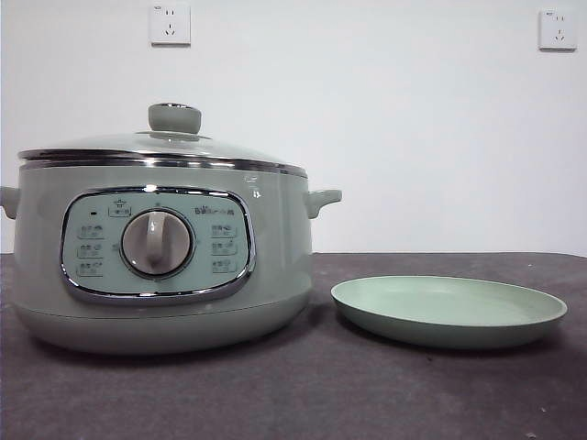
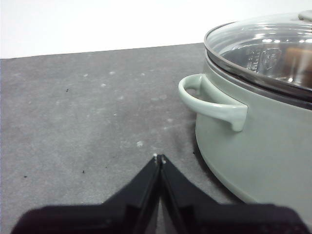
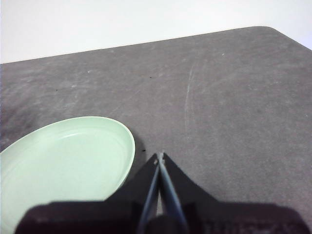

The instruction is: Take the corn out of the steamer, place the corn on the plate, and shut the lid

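Observation:
The sage-green steamer (image 1: 156, 261) stands at the left of the table with its glass lid (image 1: 160, 147) on; the pale green knob (image 1: 174, 117) tops it. It also shows in the left wrist view (image 2: 258, 141), lid (image 2: 263, 48) closed, with an orange-brown shape dimly seen through the glass (image 2: 297, 56). The corn is otherwise hidden. The pale green plate (image 1: 448, 310) lies bare to the steamer's right, also in the right wrist view (image 3: 63, 165). My left gripper (image 2: 159, 157) is shut beside the steamer's side handle (image 2: 212, 100). My right gripper (image 3: 159, 156) is shut beside the plate.
The dark grey table (image 1: 303, 394) runs to a white wall with two sockets (image 1: 170, 24). The table's far corner shows in the right wrist view (image 3: 273, 29). Neither arm shows in the front view.

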Robot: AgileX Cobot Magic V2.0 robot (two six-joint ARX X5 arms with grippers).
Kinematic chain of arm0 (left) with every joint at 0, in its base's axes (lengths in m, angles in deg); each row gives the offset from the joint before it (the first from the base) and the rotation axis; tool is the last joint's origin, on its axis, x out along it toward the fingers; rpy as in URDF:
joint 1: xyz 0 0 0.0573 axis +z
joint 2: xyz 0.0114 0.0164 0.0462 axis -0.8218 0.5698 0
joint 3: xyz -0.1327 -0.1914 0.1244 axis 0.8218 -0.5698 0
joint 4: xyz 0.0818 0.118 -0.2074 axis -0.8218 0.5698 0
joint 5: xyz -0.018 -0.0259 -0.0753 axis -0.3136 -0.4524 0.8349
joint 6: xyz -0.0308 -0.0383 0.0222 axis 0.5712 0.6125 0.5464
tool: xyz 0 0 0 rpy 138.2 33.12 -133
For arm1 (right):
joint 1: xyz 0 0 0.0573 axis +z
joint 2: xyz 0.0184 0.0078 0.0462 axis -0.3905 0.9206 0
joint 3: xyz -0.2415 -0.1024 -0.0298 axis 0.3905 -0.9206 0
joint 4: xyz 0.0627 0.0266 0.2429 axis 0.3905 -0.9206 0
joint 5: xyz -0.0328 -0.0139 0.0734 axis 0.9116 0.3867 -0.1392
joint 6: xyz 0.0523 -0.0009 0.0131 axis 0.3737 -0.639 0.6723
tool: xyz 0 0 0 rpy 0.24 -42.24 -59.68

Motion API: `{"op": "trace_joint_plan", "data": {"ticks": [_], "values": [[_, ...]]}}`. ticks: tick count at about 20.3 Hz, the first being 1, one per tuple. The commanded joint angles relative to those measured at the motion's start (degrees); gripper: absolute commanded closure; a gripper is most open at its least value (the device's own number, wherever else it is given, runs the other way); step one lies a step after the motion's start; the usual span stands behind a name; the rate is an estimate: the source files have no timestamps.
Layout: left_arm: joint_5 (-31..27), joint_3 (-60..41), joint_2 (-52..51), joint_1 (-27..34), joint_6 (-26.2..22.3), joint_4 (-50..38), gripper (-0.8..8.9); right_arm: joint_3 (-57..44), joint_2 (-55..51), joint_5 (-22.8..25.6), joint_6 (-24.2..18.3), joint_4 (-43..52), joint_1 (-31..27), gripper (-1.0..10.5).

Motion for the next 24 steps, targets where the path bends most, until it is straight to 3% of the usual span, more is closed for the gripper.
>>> {"op": "trace_joint_plan", "data": {"ticks": [1, 5, 7, 15, 18, 24], "values": [[0.0, -0.9, -0.2, 0.2, 0.4, -0.2, 8.16, -0.6, 0.1, 0.2, 0.5, 0.0, 0.1, 9.4], [0.3, -0.9, -0.2, 0.2, 0.4, -0.2, 8.16, -0.6, 0.1, 0.0, 1.8, 0.0, 0.1, 9.4], [0.6, -0.9, -0.2, 0.2, 1.6, -0.3, 8.16, -0.6, 0.1, -0.2, 4.7, 0.0, 0.1, 9.4], [8.6, -0.9, -0.2, 0.2, 22.5, -0.9, 8.16, -0.6, 0.1, -0.2, 23.8, 1.2, 0.1, 9.4], [12.3, -0.9, -0.2, 0.2, 25.8, -1.2, 8.17, -0.6, 0.1, -0.3, 26.2, 1.3, 0.1, 9.5], [15.2, 0.7, -0.2, 0.2, 26.0, -0.8, 8.21, 1.6, 0.4, -6.1, 26.8, 1.6, 0.1, 9.6]]}}
